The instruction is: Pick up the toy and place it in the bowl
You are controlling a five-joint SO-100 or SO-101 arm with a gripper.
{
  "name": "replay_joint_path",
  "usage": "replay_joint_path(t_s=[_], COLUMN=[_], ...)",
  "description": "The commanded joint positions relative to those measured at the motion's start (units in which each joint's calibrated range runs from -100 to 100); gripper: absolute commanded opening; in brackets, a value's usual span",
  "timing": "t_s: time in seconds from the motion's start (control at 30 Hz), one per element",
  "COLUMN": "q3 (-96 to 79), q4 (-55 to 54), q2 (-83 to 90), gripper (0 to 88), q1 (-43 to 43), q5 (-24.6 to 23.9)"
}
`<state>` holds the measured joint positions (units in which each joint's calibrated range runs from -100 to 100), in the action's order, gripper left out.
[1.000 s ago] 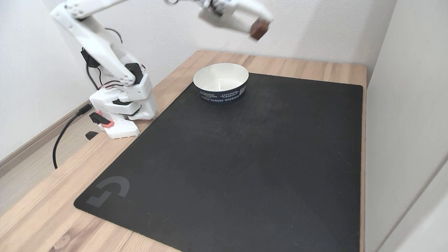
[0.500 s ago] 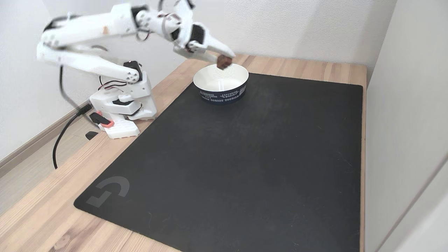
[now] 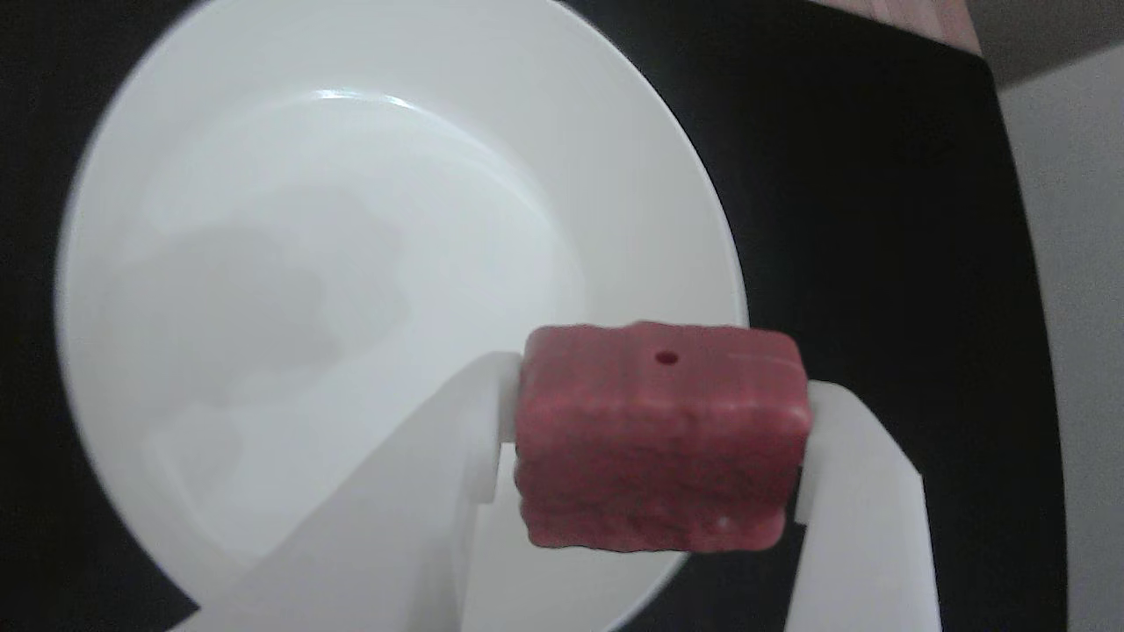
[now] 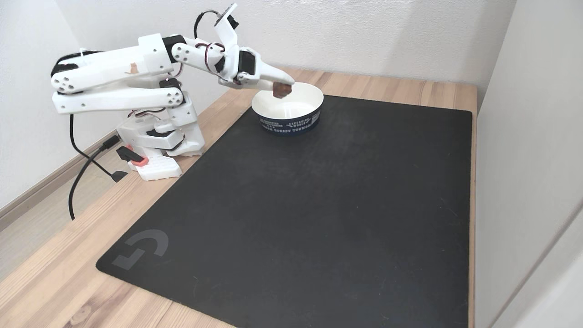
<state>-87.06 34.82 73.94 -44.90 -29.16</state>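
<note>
The toy point(image 3: 659, 434) is a dark-red block with rounded corners and a tiny hole in its upper side. My white gripper point(image 3: 654, 439) is shut on it, one finger on each end. In the fixed view the toy point(image 4: 281, 89) hangs just above the rim of the bowl point(image 4: 309, 119), over its far left part, with the gripper point(image 4: 280, 86) reaching in from the left. The bowl is white inside and dark blue outside with white lettering. In the other view the bowl's white inside point(image 3: 290, 263) lies below the toy with nothing in it.
The bowl stands at the far left corner of a black mat point(image 4: 319, 205) on a wooden table point(image 4: 54, 282). The arm's base point(image 4: 159, 141) sits left of the mat, with a black cable point(image 4: 84, 171) trailing off the table edge. A wall point(image 4: 528, 136) borders the right side.
The arm has swung down and to the left, bringing the toy from high above the table's back to just over the bowl's rim. The grip stayed shut on the toy.
</note>
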Motion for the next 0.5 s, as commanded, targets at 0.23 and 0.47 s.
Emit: replay_joint_path(t_s=[0.23, 0.47], q3=[-0.23, 0.31], q4=[0.82, 0.06], q2=[0.72, 0.88], gripper=[27.5, 27.4], q1=[-3.32, -2.23], q5=[0.30, -0.01])
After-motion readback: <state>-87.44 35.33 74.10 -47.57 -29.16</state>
